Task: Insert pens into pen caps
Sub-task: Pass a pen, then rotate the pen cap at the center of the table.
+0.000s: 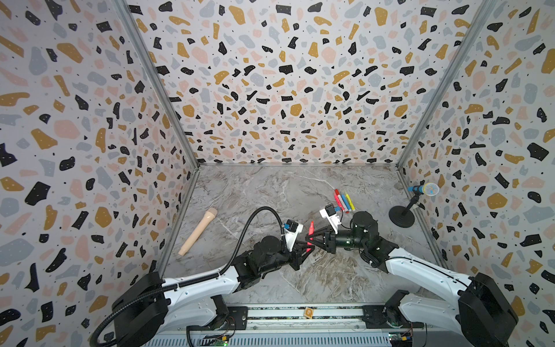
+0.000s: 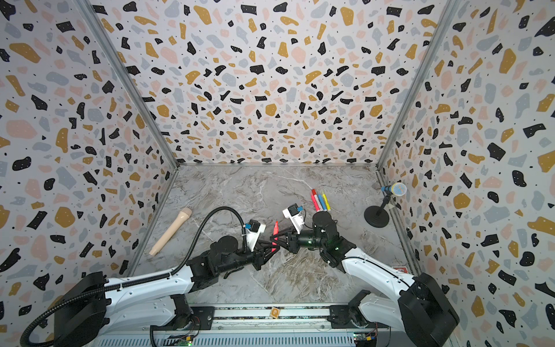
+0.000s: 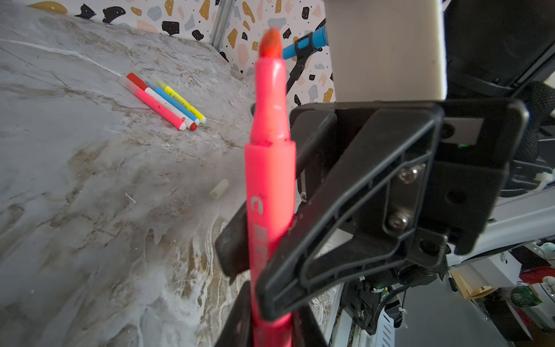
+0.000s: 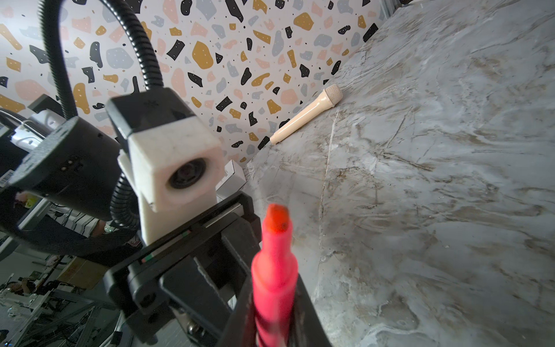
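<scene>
An uncapped neon pink pen (image 1: 310,235) (image 2: 274,237) stands nearly upright above the middle of the table, its orange tip (image 3: 270,42) (image 4: 277,219) bare. My left gripper (image 1: 309,248) (image 3: 271,324) is shut on its lower barrel. My right gripper (image 1: 309,238) (image 4: 273,318) is shut on the same pen just above, its fingers (image 3: 279,279) crossing the barrel. A small pale pen cap (image 3: 219,188) lies loose on the table beyond. Several more pens (image 1: 344,202) (image 2: 320,199) (image 3: 165,100), pink, white-and-red, blue and yellow, lie side by side at the back right with caps on.
A long beige microphone-shaped stick (image 1: 198,231) (image 4: 306,112) lies by the left wall. A blue microphone (image 1: 424,189) on a round black stand (image 1: 401,217) sits against the right wall. A small orange tag (image 1: 308,312) rests on the front rail.
</scene>
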`<control>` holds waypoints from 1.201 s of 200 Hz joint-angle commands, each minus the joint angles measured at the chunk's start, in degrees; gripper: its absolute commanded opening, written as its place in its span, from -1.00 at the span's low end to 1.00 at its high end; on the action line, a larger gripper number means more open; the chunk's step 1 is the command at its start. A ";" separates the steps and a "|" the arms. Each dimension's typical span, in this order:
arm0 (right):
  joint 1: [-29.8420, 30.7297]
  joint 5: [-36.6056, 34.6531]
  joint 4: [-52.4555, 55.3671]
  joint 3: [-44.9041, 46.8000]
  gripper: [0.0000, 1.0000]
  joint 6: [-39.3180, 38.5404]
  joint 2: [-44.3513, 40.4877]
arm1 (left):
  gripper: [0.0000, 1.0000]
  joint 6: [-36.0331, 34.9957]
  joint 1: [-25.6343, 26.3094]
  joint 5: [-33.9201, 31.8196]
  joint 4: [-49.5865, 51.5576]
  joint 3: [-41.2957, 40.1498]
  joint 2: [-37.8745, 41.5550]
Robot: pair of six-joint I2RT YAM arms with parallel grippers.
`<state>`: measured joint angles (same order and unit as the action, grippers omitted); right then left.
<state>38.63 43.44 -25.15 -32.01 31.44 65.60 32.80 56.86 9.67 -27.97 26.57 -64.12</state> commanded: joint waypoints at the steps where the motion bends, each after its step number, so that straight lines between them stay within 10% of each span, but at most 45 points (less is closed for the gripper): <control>1: 0.30 -0.11 -0.96 -2.23 -0.82 -1.07 -1.27 | -0.83 0.95 0.37 1.10 -4.03 2.73 -0.04; 36: 0.30 -0.74 -0.67 -2.00 -0.72 -1.10 -2.01 | -1.00 1.15 0.40 -0.98 -2.92 2.84 0.13; 89: -0.64 -11.16 9.03 -3.00 0.28 -3.29 -7.75 | -1.00 0.61 0.27 -4.75 -0.99 1.08 2.23; 142: -11.21 -26.31 29.00 -6.13 0.42 -4.09 -8.27 | -1.00 -2.34 0.27 -10.29 7.26 0.88 4.58; 240: -21.46 -28.23 29.51 -6.07 0.44 -9.48 7.71 | -1.00 -2.73 0.28 -9.77 8.98 -0.45 3.99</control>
<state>17.85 16.01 4.38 -36.45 24.34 70.81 30.81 56.97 -0.32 -17.19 26.92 -60.55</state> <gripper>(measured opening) 0.721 0.144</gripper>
